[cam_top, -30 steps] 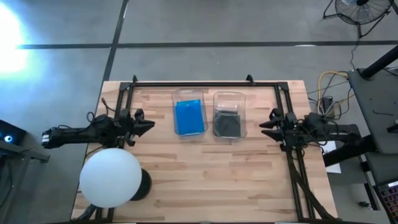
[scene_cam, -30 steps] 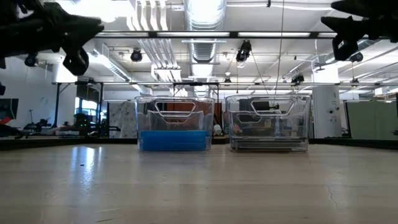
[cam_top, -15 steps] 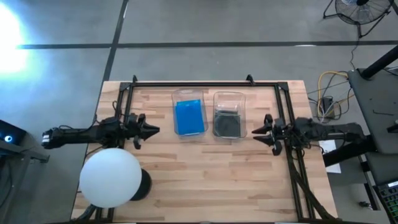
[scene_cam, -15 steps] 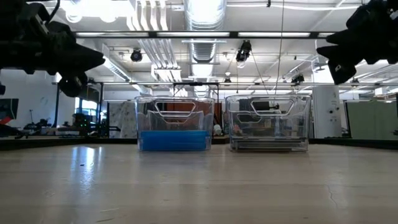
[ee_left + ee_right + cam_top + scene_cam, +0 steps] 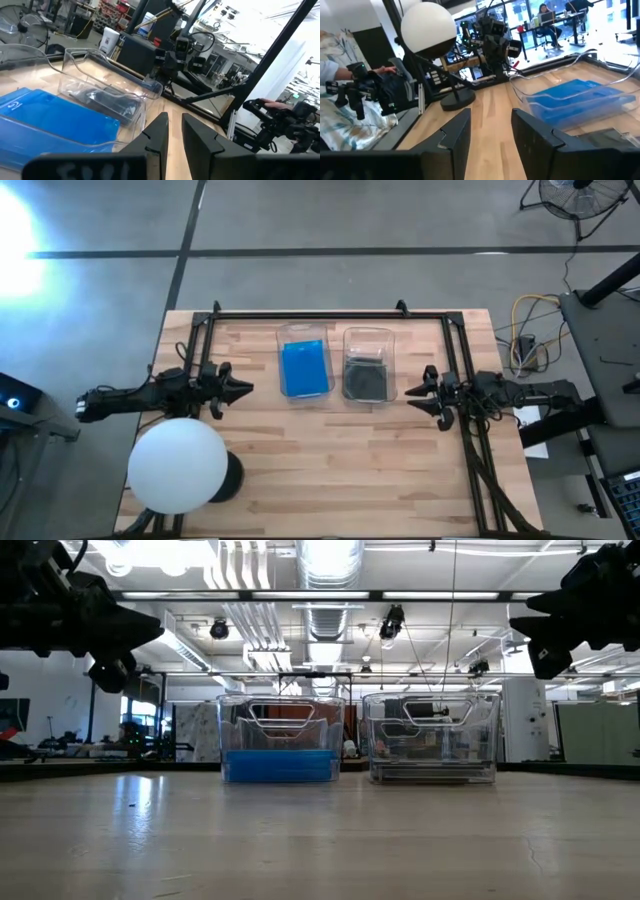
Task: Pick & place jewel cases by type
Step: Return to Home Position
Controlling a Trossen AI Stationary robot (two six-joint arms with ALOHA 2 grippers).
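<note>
I judge the sorting done. The blue jewel cases (image 5: pixel 305 370) lie stacked in the left clear bin (image 5: pixel 300 328), and the dark jewel cases (image 5: pixel 367 382) in the right clear bin (image 5: pixel 368 331) just beside it. So my left gripper (image 5: pixel 246 388) hangs outboard of the left clear bin, fingers a slit apart and empty. My right gripper (image 5: pixel 409 392) hangs across from it, wider open and also empty.
</note>
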